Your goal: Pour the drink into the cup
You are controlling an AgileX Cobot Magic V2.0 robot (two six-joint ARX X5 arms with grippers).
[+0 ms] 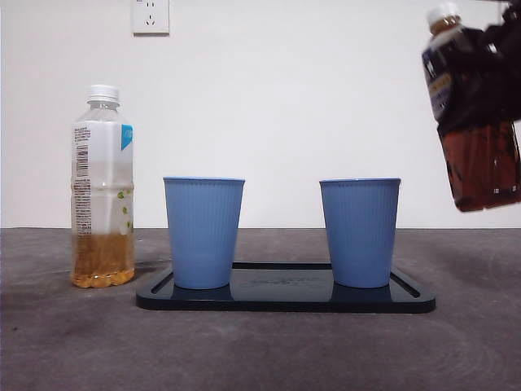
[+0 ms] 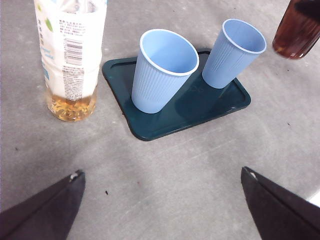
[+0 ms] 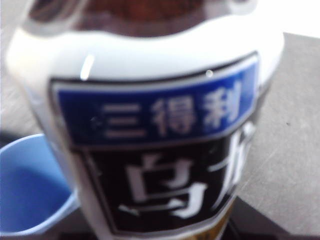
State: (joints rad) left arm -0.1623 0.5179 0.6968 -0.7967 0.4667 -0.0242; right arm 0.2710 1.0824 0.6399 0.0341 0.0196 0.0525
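Observation:
A dark tea bottle (image 1: 480, 155) with a white cap hangs in the air at the far right, tilted a little, with my right gripper (image 1: 498, 77) shut around its middle. Its label (image 3: 160, 125) fills the right wrist view and hides the jaws. It hovers above and to the right of the right blue cup (image 1: 359, 232), whose rim (image 3: 25, 185) shows beside the bottle. A left blue cup (image 1: 203, 232) stands on the same dark tray (image 1: 285, 299). My left gripper (image 2: 161, 174) is open and holds nothing, short of the tray (image 2: 165, 125); both cups (image 2: 162, 70) (image 2: 235, 52) look empty.
A capped bottle of pale tea (image 1: 102, 187) stands upright on the grey table left of the tray, close to the left cup (image 2: 70, 55). A wall socket (image 1: 151, 15) sits high on the white wall behind.

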